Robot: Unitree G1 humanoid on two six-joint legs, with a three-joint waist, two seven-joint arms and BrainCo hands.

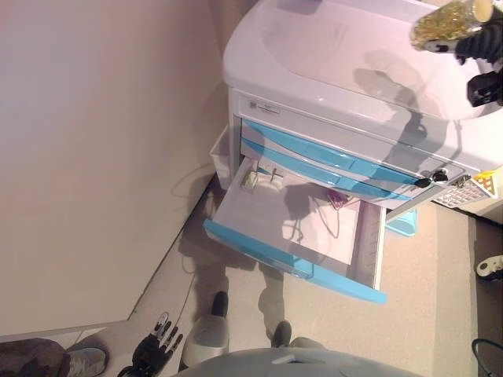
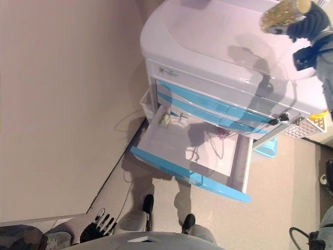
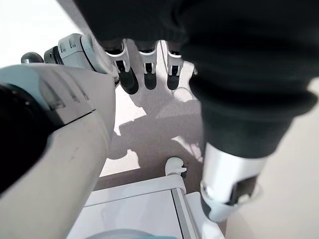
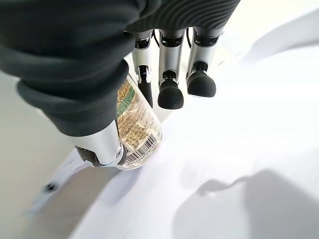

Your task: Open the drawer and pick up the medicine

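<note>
Above cabinet top (image 1: 330, 55), right robot hand (image 4: 164, 74) apparently grips bottle (image 4: 134, 132).

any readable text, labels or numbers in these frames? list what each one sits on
Medicine bottle in the right hand: printed label with a barcode, print too small to read.
Cabinet front, sticker above the top drawer: too blurred to read.
Open drawer: no text visible.
Nothing else legible.

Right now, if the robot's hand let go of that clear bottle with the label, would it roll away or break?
The clear labelled medicine bottle looks round, so on the white cabinet top it would probably roll if laid on its side. It seems smooth, so likely a bit slippery in the right hand. It could be plastic or glass; I cannot tell, so it may be breakable.
</note>
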